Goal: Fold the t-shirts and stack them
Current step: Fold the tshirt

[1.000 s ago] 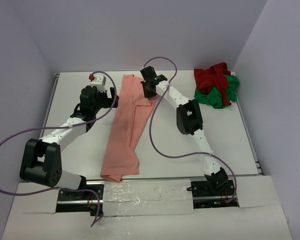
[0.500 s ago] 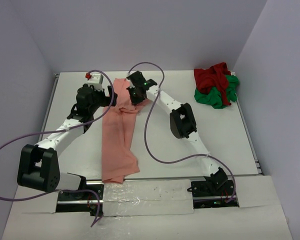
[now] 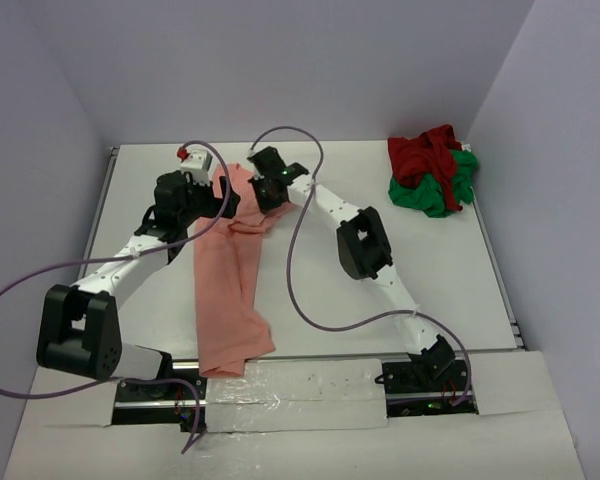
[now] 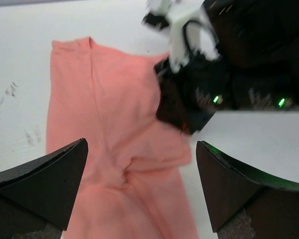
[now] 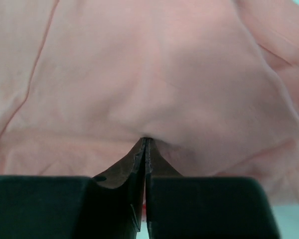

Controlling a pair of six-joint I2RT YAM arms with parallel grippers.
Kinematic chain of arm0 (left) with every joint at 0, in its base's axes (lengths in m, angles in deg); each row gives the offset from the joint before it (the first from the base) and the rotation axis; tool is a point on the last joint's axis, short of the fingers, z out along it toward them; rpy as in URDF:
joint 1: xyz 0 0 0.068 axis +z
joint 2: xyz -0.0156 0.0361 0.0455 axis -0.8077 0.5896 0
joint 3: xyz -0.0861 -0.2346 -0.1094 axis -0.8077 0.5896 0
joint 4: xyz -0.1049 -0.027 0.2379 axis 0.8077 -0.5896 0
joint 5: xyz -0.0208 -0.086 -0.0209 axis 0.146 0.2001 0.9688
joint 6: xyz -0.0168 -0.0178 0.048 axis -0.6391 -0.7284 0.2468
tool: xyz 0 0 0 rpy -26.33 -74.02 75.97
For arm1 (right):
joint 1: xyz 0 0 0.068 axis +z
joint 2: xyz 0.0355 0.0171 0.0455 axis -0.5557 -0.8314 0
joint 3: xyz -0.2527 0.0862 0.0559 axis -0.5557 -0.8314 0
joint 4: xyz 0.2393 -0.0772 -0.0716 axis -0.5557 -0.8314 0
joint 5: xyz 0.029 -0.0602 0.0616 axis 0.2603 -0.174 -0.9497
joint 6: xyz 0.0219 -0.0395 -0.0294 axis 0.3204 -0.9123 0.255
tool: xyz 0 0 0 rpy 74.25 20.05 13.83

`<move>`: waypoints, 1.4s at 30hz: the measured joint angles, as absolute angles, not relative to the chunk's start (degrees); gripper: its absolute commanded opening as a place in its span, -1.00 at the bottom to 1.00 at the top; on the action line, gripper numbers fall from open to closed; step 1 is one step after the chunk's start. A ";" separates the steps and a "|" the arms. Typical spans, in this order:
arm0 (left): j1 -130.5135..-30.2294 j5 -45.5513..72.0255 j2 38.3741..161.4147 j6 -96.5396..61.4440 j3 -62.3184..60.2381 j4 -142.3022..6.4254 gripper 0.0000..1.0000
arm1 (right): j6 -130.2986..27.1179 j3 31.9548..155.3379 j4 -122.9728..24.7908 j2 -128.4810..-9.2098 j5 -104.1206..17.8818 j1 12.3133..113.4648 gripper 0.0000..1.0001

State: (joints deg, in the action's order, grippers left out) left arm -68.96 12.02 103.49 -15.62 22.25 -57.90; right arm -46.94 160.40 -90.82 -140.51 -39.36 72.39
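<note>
The salmon-pink t-shirt (image 3: 228, 290) lies in a long strip down the left half of the table, bunched at its far end. My right gripper (image 3: 268, 192) is shut on a fold of that shirt (image 5: 154, 99) near its far end. My left gripper (image 3: 220, 200) is open, just left of the right one, over the shirt's far end (image 4: 124, 164); nothing is between its jaws. The dark red t-shirt (image 3: 425, 155) lies crumpled on the bright green t-shirt (image 3: 440, 190) at the far right.
The right arm (image 3: 365, 240) stretches across the table's middle to the far left. Purple cables (image 3: 300, 270) loop over the table. Walls stand close on the left, back and right. A white taped strip (image 3: 290, 390) runs along the near edge.
My right gripper has pulled the pink shirt's far end to the left, while the near end has hardly moved. My left gripper has hardly moved.
</note>
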 measured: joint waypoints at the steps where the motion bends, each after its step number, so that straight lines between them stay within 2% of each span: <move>1: -68.92 12.64 104.15 -15.62 21.79 -58.45 0.99 | -46.72 158.52 -89.40 -139.51 -38.90 71.32 -0.72; 2: -68.92 13.12 105.06 -15.62 21.13 -59.19 0.99 | -46.74 156.14 -88.09 -138.26 -38.13 70.25 -0.28; 3: -68.90 13.55 106.29 -15.62 20.26 -60.02 0.99 | -46.66 153.51 -87.13 -136.71 -37.50 69.07 0.02; 4: -68.88 14.23 107.75 -15.60 19.10 -60.98 0.95 | -46.96 151.48 -86.36 -135.40 -36.80 68.18 0.14; 5: -68.85 14.76 109.24 -15.60 18.03 -61.81 0.77 | -47.71 149.65 -85.62 -134.06 -35.84 67.19 0.23; 7: -68.77 15.87 111.40 -15.57 17.00 -62.67 0.56 | -48.62 146.48 -84.68 -131.22 -34.11 65.71 0.23; 8: -68.77 16.35 112.23 -15.49 16.80 -63.04 0.36 | -48.95 144.14 -83.54 -129.06 -33.24 65.09 0.23; 9: -68.75 16.90 113.11 -15.64 16.61 -63.61 0.30 | -49.04 141.69 -82.25 -126.72 -32.78 64.70 0.23; 11: -68.75 18.01 114.68 -15.46 15.82 -64.72 0.26 | -49.21 136.25 -79.76 -120.29 -32.60 64.22 0.23; 13: -68.77 19.28 116.39 -15.51 14.75 -65.16 0.31 | -49.41 131.68 -76.35 -112.95 -32.93 64.13 0.23; 15: -68.75 20.72 117.78 -15.90 13.87 -65.18 0.21 | -49.76 130.78 -74.39 -107.29 -33.11 64.13 0.22; 16: -68.75 21.40 118.29 -16.14 13.46 -65.14 0.01 | -50.00 130.89 -73.18 -104.82 -33.15 64.13 0.21; 17: -68.75 22.52 119.01 -16.45 12.96 -65.14 -0.58 | -50.24 131.07 -72.55 -102.70 -33.11 64.13 0.14; 18: -68.77 23.41 119.62 -16.97 12.37 -65.11 -0.86 | -50.61 131.33 -72.16 -100.64 -33.13 64.13 0.12; 19: -68.77 24.22 120.49 -17.06 11.49 -65.03 -1.00 | -50.85 131.48 -71.96 -98.83 -33.06 64.13 0.10; 23: -68.83 28.33 126.07 -17.41 5.20 -65.20 -1.00 | -51.92 128.42 -71.63 -93.08 -32.41 64.13 -0.01; 27: -69.07 32.75 132.36 -17.43 -1.77 -65.22 -1.00 | -52.97 120.31 -73.10 -88.10 -31.80 64.13 -0.03; 32: -70.38 36.64 136.76 -17.15 -4.33 -65.07 -1.00 | -54.63 111.75 -74.84 -84.30 -31.86 64.13 -0.06; 38: -73.97 37.75 141.89 -14.92 -7.04 -63.87 -1.00 | -56.25 110.65 -76.77 -83.44 -31.88 64.13 -0.10; 42: -76.70 34.23 145.54 -13.43 -9.80 -62.99 -1.00 | -56.73 110.67 -77.31 -83.01 -32.28 64.13 -0.10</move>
